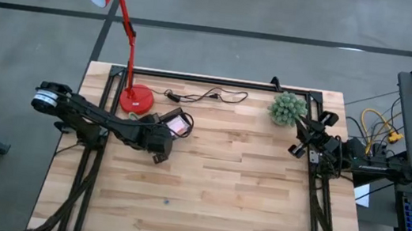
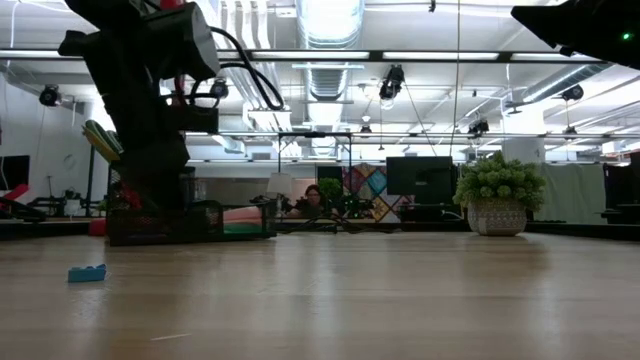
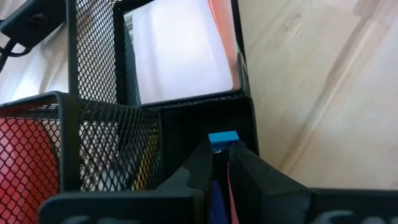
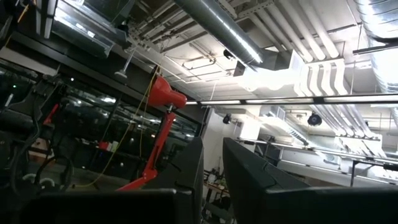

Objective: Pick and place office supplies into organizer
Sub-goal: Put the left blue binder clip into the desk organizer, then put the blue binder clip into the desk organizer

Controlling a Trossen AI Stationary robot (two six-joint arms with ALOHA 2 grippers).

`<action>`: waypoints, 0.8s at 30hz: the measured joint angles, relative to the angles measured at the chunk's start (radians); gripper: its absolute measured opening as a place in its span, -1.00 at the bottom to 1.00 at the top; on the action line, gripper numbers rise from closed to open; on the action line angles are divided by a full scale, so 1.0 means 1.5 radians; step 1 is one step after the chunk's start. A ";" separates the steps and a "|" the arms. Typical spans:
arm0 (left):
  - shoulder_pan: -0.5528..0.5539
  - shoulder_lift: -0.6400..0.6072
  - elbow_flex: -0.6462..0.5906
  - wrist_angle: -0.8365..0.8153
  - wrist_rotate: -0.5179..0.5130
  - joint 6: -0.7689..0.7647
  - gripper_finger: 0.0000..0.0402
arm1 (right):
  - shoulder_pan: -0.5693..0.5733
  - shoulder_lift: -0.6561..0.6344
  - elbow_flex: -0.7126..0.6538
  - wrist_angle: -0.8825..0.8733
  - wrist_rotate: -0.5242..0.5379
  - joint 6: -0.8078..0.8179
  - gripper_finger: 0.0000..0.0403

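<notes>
The black mesh organizer [image 1: 181,120] stands at the far left of the table beside the red lamp base; it shows close up in the left wrist view [image 3: 99,124]. A pink sticky-note pad [image 3: 180,50] lies in its flat compartment. My left gripper [image 3: 221,152] hangs over a dark compartment of the organizer, shut on a small blue piece [image 3: 224,138]. In the high view the left gripper [image 1: 162,134] reaches in from the table's left. My right gripper [image 4: 213,165] rests at the table's right edge, pointing up at the ceiling, a narrow gap between its fingers and nothing in it. My left gripper pinches the small blue piece between its two fingertips [image 3: 200,155]; only the piece's end [image 3: 224,135] shows past them. The fingers slant down from the table's left. The piece is over the organizer's dark compartment; whether it touches the organizer I cannot tell.
A red desk lamp [image 1: 136,100] stands at the far left with a black cable [image 1: 209,94] beside it. A green plant ball [image 1: 287,108] sits at the far right. A small blue block [image 2: 87,272] lies on the bare wooden table [image 1: 228,190] nearer the front.
</notes>
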 joint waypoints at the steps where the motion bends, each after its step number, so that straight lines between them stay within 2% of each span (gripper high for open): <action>1: 0.000 0.000 0.001 0.000 0.001 0.000 -0.91 | 0.000 0.000 0.000 0.000 0.000 0.000 -0.74; 13: 0.000 0.000 -0.001 0.007 0.001 -0.006 -0.86 | 0.000 0.000 0.000 0.000 0.000 -0.002 -0.74; 16: 0.000 0.000 -0.001 0.007 -0.003 -0.021 -0.73 | 0.000 0.000 0.000 0.000 0.000 -0.002 -0.74; 24: 0.000 -0.001 -0.001 0.004 -0.021 -0.040 -0.17 | 0.000 0.000 0.000 0.000 0.000 -0.005 -0.74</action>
